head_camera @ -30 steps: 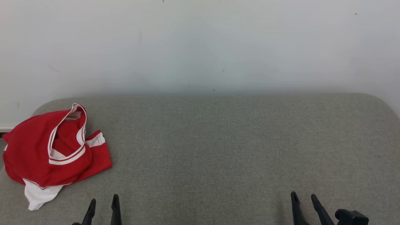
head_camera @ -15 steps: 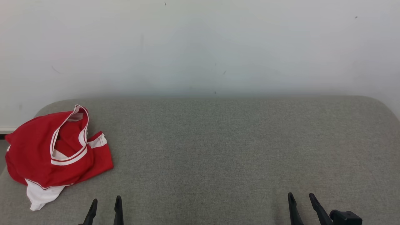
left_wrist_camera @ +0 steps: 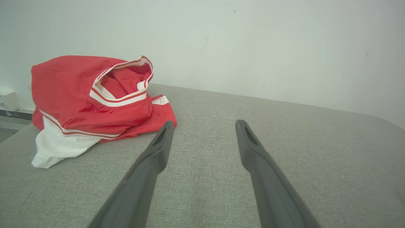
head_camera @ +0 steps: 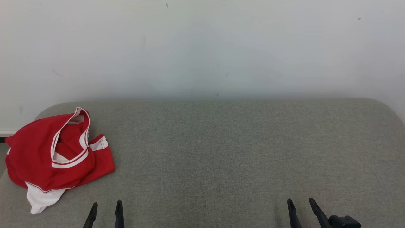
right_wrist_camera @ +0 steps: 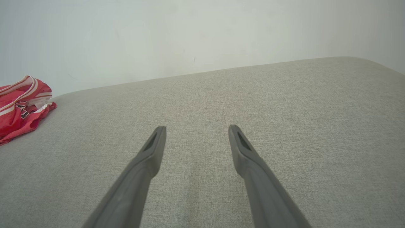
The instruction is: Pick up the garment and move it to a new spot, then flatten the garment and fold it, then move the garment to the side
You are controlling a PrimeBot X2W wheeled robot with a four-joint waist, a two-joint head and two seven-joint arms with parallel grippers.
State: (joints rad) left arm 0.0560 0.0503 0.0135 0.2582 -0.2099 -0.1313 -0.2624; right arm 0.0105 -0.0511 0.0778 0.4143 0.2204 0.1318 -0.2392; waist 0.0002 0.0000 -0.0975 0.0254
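The garment (head_camera: 47, 155) is a red piece with white trim, crumpled in a heap at the far left of the grey fabric surface (head_camera: 221, 152). My left gripper (head_camera: 106, 204) stands open at the lower left, a short way in front of and to the right of the heap, holding nothing. In the left wrist view the garment (left_wrist_camera: 91, 101) lies just beyond the left fingertip, and the left gripper (left_wrist_camera: 204, 124) is apart from it. My right gripper (head_camera: 299, 202) is open at the lower right, far from the cloth. The right wrist view shows the right gripper (right_wrist_camera: 196, 129) empty, with the garment (right_wrist_camera: 22, 104) at the left edge.
A plain pale wall (head_camera: 202, 47) rises right behind the grey surface. The surface has rounded back corners, and its left edge runs just past the heap. A white fitting (left_wrist_camera: 8, 100) sits low on the wall at the left.
The head view has shifted slightly, so the garment sits a little lower and to the right. Both grippers show lower in the picture; the right one has slid a little left. Both remain open.
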